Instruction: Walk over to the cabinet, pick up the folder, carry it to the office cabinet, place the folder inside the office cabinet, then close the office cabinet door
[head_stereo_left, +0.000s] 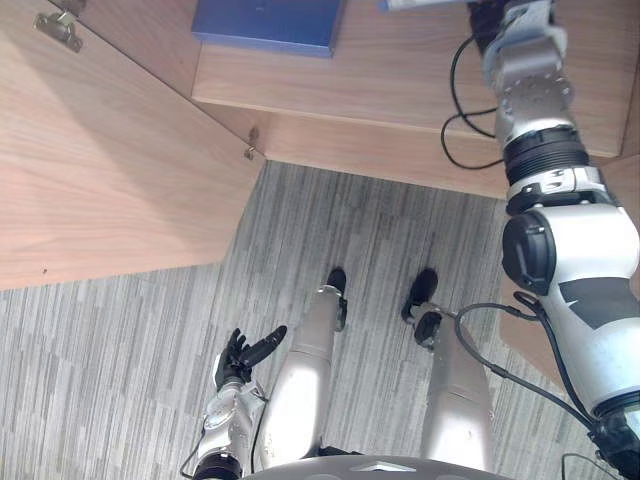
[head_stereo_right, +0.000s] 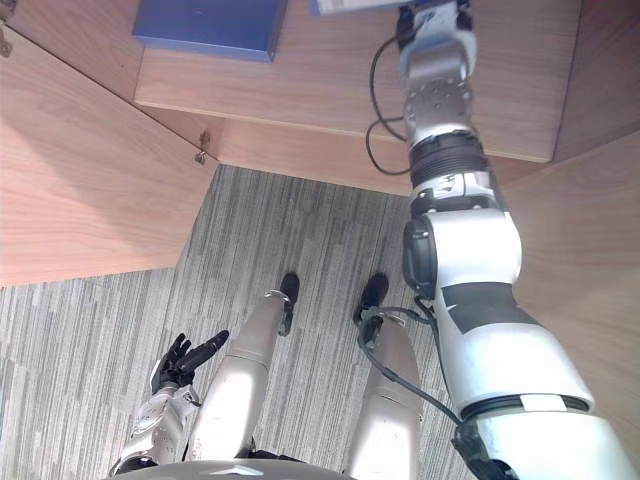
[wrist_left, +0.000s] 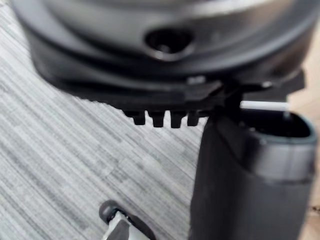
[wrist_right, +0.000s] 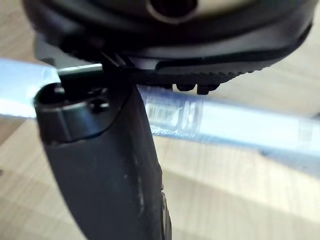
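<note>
the robot is standing right up against the open office cabinet (head_stereo_left: 350, 140), with the right arm (head_stereo_left: 540, 130) stretching toward the top right of the head views, in over the shelf (head_stereo_left: 400, 70). the right hand (wrist_right: 100, 160) is sitting at shelf level. the light blue folder (wrist_right: 250, 127) is running across the right wrist view just past the thumb, above pale wood. whether the fingers are gripping the folder or only lying beside it cannot be told, because the thumb's bulk is covering the contact. it is just as unclear whether the folder is resting on the shelf or hanging above it.

the left hand (head_stereo_left: 245, 355) is hanging low at the lower left, fingers relaxed and loosely spread, holding nothing.

judging from this, the walk and the carry are looking finished and the placing step is the one in hand. letting go, drawing the arm out and shutting the door are all looking undone. the cabinet door (head_stereo_left: 110, 170) is standing wide open across the upper left, a metal hinge (head_stereo_left: 58, 28) showing on it.

a flat dark blue item (head_stereo_left: 268, 22) is lying on the shelf at the top centre, well apart from the right hand. the shelf and door are light, smooth wood grain, with another wood panel (head_stereo_right: 590, 260) filling the right side. a grey striped carpet floor (head_stereo_left: 120, 330) is spreading below.
</note>
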